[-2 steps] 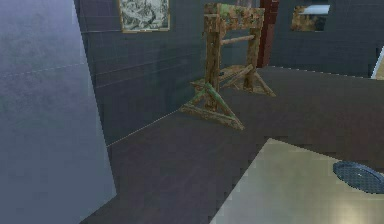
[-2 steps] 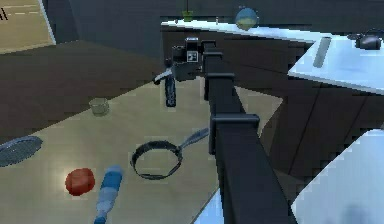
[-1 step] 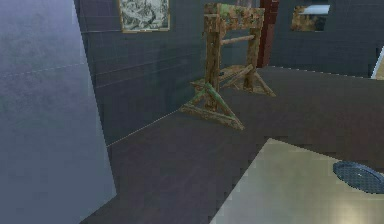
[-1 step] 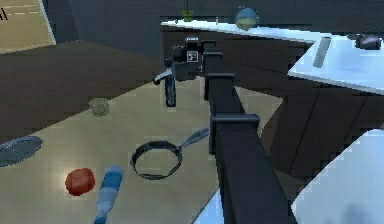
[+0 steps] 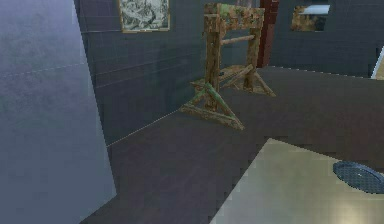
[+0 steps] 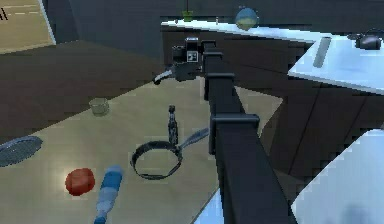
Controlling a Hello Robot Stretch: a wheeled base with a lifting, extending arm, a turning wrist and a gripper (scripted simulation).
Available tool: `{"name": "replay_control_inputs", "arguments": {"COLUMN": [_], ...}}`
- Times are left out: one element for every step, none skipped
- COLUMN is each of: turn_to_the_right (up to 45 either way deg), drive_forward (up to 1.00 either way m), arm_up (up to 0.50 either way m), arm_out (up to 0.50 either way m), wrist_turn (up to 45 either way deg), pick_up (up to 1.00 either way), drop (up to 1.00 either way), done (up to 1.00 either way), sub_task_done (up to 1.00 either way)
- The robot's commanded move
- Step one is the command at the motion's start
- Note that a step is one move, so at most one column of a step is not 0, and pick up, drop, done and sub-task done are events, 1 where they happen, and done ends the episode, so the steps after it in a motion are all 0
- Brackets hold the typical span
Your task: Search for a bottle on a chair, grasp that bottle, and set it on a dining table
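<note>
Tabletop (image 6: 60,125): arm (image 6: 240,150) hides the pan (image 6: 155,160) handle's end.

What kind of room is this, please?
Most likely a kitchen with a dining area: a long counter runs along the far wall, and a table stands nearer, with a pan and a plate on it.

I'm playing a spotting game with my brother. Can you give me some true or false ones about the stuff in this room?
1. A frying pan lies on the table. True.
2. The blue bottle stands upright. False: it lies on its side.
3. A red thing sits beside the blue bottle. True.
4. The wooden frame stands on the table. False: it stands on the floor.
</note>
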Motion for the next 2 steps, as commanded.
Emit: {"name": "replay_control_inputs", "arguments": {"turn_to_the_right": [0.0, 0.0], "drive_forward": [0.00, 0.00], "arm_up": [0.00, 0.00], "arm_out": [-0.10, 0.00], "wrist_turn": [0.0, 0.0], "pick_up": [0.00, 0.00], "drop": [0.00, 0.00], "done": [0.00, 1.00], "sub_task_done": [0.00, 0.00]}}
